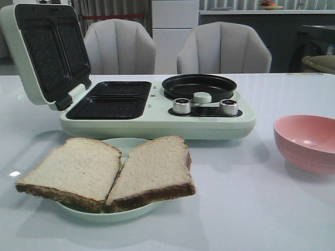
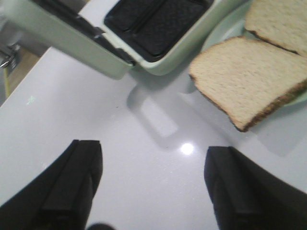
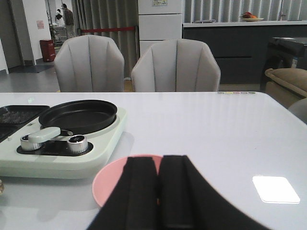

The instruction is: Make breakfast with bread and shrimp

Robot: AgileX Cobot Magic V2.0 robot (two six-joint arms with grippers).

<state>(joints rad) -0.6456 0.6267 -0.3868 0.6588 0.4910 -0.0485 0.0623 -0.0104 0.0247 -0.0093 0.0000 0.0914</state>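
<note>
Two slices of bread lie side by side on a pale green plate [image 1: 104, 215] near the table's front: the left slice [image 1: 73, 172] and the right slice [image 1: 154, 170]. In the left wrist view my left gripper [image 2: 153, 148] is open and empty over bare table, with one slice [image 2: 249, 76] and the other slice [image 2: 280, 21] a little beyond it. My right gripper [image 3: 158, 160] is shut just in front of the pink bowl [image 3: 108, 179] and hides most of it. I see no shrimp; the bowl [image 1: 309, 141] shows none in the front view. Neither gripper shows in the front view.
A pale green breakfast maker [image 1: 157, 123] stands behind the plate. Its lid [image 1: 44, 52] is open at the left over two black grill plates [image 1: 110, 99]. A round black pan [image 1: 199, 85] and two knobs sit on its right. Two grey chairs [image 1: 119, 47] stand behind the table.
</note>
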